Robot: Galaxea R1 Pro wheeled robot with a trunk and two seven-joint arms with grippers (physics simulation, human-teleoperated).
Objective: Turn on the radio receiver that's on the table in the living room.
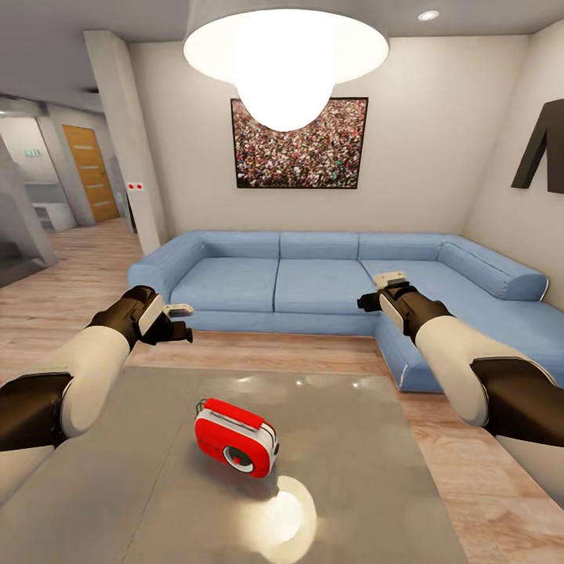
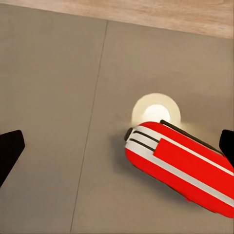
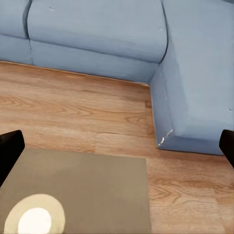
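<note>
On the table [image 1: 376, 470], the radio receiver [image 1: 236, 437] shows a red dial; both grippers spread wide.

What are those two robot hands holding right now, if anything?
Nothing. The left gripper and right gripper both hang open in the air, apart from the radio receiver, which sits untouched on the table.
</note>
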